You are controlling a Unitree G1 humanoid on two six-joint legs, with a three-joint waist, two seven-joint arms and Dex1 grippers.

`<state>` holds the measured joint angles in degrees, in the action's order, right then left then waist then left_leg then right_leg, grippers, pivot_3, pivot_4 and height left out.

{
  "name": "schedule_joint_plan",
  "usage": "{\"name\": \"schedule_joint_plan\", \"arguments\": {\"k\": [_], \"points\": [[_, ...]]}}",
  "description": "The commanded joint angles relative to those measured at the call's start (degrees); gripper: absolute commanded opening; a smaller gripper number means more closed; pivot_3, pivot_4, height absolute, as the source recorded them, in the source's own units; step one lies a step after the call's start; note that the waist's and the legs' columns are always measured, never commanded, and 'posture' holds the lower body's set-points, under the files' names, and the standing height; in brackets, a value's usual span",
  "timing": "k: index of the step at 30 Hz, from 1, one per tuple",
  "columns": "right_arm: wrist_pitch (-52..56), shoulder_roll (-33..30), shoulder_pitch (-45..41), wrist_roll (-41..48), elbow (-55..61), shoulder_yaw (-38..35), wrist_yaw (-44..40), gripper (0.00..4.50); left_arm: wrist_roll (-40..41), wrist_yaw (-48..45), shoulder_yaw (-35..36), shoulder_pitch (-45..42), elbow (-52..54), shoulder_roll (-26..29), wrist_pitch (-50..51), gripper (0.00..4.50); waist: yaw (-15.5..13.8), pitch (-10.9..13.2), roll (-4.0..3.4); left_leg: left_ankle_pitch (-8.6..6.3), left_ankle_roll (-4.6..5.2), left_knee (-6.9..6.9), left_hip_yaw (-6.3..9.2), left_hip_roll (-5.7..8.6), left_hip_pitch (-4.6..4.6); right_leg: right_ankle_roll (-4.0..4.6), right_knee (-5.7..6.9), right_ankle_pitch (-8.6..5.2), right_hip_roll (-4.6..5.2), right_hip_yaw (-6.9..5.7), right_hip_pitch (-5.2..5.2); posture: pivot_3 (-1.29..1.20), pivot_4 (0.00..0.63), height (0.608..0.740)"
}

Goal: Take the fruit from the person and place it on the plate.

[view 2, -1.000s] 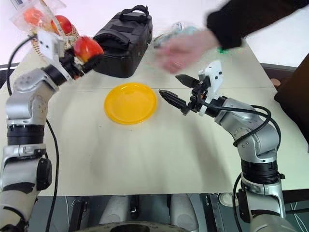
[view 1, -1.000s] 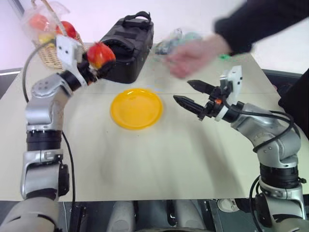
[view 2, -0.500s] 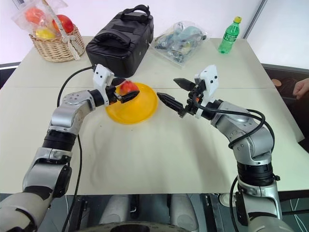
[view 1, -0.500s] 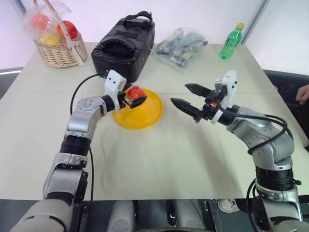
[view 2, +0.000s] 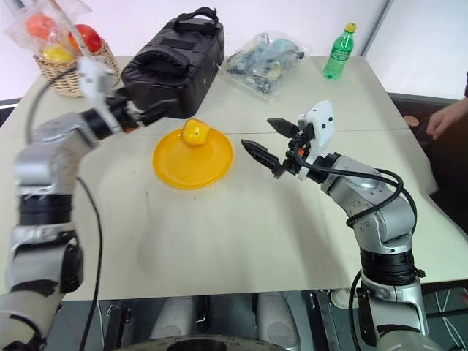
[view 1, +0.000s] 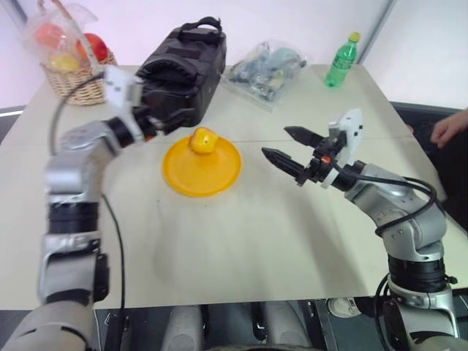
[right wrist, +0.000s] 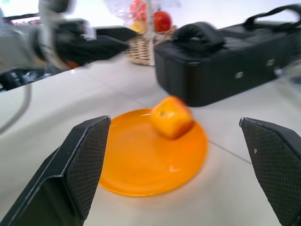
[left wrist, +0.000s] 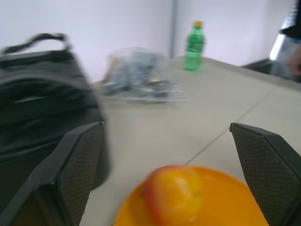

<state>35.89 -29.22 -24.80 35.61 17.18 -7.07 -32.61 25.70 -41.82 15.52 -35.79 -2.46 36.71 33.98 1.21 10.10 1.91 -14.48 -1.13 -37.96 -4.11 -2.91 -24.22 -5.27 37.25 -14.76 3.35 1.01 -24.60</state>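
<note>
the fruit point(view 1: 203, 140) sits on the plate point(view 1: 183, 172), toward the plate's far edge, with nothing gripping it. it may be rocking a little, since its outline is smeared in the wrist views. the left tool point(view 1: 157, 123) hangs just off the fruit's left side, near the black bag point(view 1: 186, 58), its two fingers spread wide with only air between them. that fits a release: the fruit is down and the open fingers leave it room to settle. the right tool point(view 1: 285, 145) hovers over the surface point(view 1: 241, 241) to the right of the plate, pointing at it, its fingers also spread and empty; it looks like a spare, parked clear of the drop. the person's hand point(view 1: 447, 129) rests well beyond the right tool, at the surface's far right edge, holding nothing. judged from this, the placing is as good as done.
</note>
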Motion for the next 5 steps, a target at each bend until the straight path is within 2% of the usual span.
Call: {"name": "schedule_joint_plan", "arguments": {"k": [1, 5], "points": [[-3.68, 0.09, -1.56, -2.08, -2.95, -0.91, -0.71, 4.50, 3.27, 2.54, 5.13, 7.03, 9.60, 1.37, 3.85, 4.48, -0.18, 0.00, 0.00, 0.00, 0.00, 0.00, 0.00, 0.00, 0.00, 0.00, -0.01, 0.00, 0.00, -0.01, 0.00, 0.00, 0.150, 0.740], [-8.27, 1.46, -3.13, -5.90, -9.85, -0.41, -0.58, 4.50, 4.74, 7.46, 9.69, 17.28, 19.18, -0.18, 5.66, 4.48, -0.57, 0.01, 0.02, 0.00, -0.01, -0.05, -0.02, 0.06, -0.05, 0.00, -0.03, 0.00, 0.17, -0.04, 0.04, 0.00, 0.150, 0.740]]}}
